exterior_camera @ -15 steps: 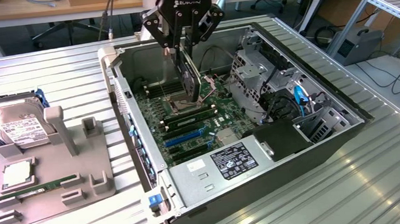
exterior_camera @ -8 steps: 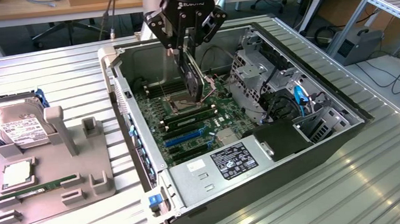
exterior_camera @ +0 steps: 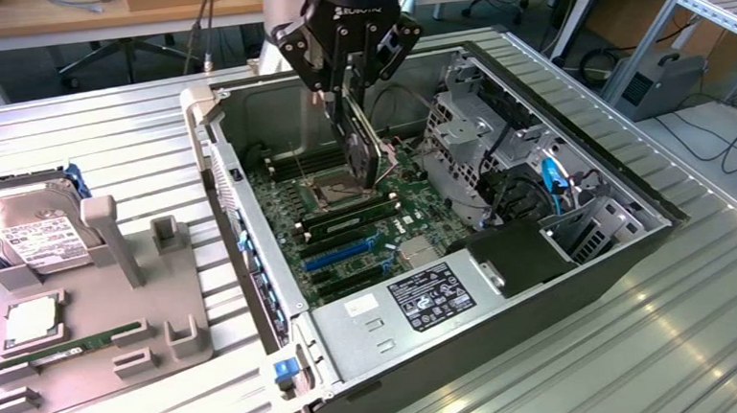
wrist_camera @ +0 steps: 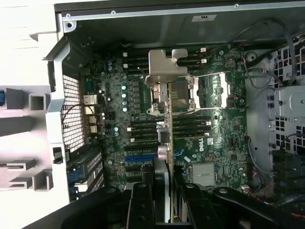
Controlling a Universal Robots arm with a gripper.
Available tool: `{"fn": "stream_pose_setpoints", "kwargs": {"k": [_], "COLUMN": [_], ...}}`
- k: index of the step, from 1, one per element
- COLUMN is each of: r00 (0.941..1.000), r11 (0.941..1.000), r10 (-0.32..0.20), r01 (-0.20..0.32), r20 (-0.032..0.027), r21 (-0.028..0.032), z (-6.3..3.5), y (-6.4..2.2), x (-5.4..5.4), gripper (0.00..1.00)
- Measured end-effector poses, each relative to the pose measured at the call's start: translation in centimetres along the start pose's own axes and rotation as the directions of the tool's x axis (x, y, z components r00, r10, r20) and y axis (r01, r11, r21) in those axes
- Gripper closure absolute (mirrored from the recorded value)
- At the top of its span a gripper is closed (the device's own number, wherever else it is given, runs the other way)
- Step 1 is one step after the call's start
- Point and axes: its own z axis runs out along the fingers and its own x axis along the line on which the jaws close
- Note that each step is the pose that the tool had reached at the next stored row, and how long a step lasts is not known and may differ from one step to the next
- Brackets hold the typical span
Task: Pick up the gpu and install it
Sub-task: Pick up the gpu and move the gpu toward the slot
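Note:
The gpu (exterior_camera: 362,144) is a thin dark card hanging edge-down inside the open computer case, over the motherboard (exterior_camera: 344,227) near the CPU socket. My gripper (exterior_camera: 346,91) is shut on its upper edge, one black finger on each face. In the wrist view the gpu (wrist_camera: 167,129) appears edge-on, its silvery bracket (wrist_camera: 167,64) at the far end over the socket, and the gripper (wrist_camera: 164,188) clamps it between the fingers (wrist_camera: 142,202). The card's lower edge hangs above the board, apart from the slots.
The case wall (exterior_camera: 219,168) stands on the exterior view's left and a drive cage (exterior_camera: 479,128) with cables on its right. Blue expansion slots (exterior_camera: 340,253) lie nearer the power supply (exterior_camera: 432,299). A grey fixture (exterior_camera: 121,346) beside the case holds a hard drive (exterior_camera: 31,232) and a memory stick (exterior_camera: 77,347).

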Motion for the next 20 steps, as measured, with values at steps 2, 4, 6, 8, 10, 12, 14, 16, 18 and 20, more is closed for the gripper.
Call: {"fn": "stream_pose_setpoints", "kwargs": {"k": [2, 4, 6, 8, 10, 12, 14, 16, 18, 20], "r00": [1.0, 1.0, 1.0, 1.0, 1.0, 1.0, 1.0, 1.0, 1.0, 1.0], "r11": [1.0, 1.0, 1.0, 1.0, 1.0, 1.0, 1.0, 1.0, 1.0, 1.0], "r10": [0.0, 0.0, 0.0, 0.0, 0.0, 0.0, 0.0, 0.0, 0.0, 0.0], "r01": [0.0, 0.0, 0.0, 0.0, 0.0, 0.0, 0.0, 0.0, 0.0, 0.0], "r20": [0.0001, 0.0, 0.0, 0.0, 0.0, 0.0, 0.0, 0.0, 0.0, 0.0], "r21": [-0.0001, 0.0, 0.0, 0.0, 0.0, 0.0, -0.0001, -0.0001, 0.0, 0.0], "z": [0.09, 0.22, 0.36, 0.48, 0.59, 0.69, 0.82, 0.91, 0.99, 1.08], "y": [0.01, 0.03, 0.05, 0.06, 0.08, 0.09, 0.11, 0.13, 0.14, 0.15], "x": [-0.1, -0.4, -0.7, -0.9, -1.1, -1.3, -1.6, -1.8, -2.0, -2.2], "gripper": [0.73, 0.73, 0.73, 0.73, 0.73, 0.73, 0.73, 0.73, 0.73, 0.73]}}
